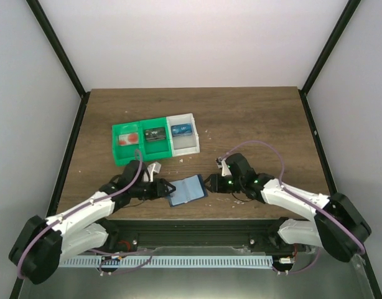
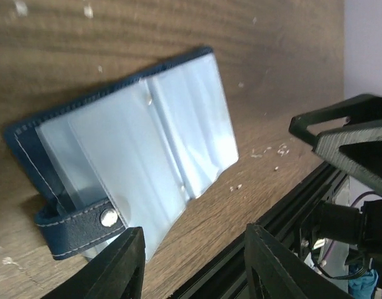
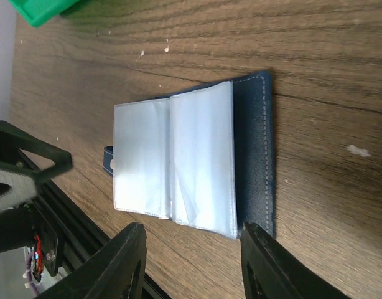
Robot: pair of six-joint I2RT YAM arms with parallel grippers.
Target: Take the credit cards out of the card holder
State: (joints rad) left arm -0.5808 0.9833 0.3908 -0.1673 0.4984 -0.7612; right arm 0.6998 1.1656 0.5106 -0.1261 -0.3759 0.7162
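- Step: late in the job, I judge. Three cards (image 1: 155, 133) lie in the tray (image 1: 121, 157), one per compartment, and the holder's (image 1: 186, 190) clear pockets look empty in both wrist views (a crease in one pocket might hide something thin).
- Next move: if a card remains, one gripper should pin a leaf while the other pinches the card's edge and slides it out.
- The holder lies open on the desk (image 1: 253, 118), between the two grippers.
- Left gripper (image 2: 197, 265): jaws partly apart, gripping nothing; the holder's strap corner sits just beside one finger.
- Right gripper (image 3: 191, 261): jaws partly apart, empty; the holder's edge lies just ahead of the gap.
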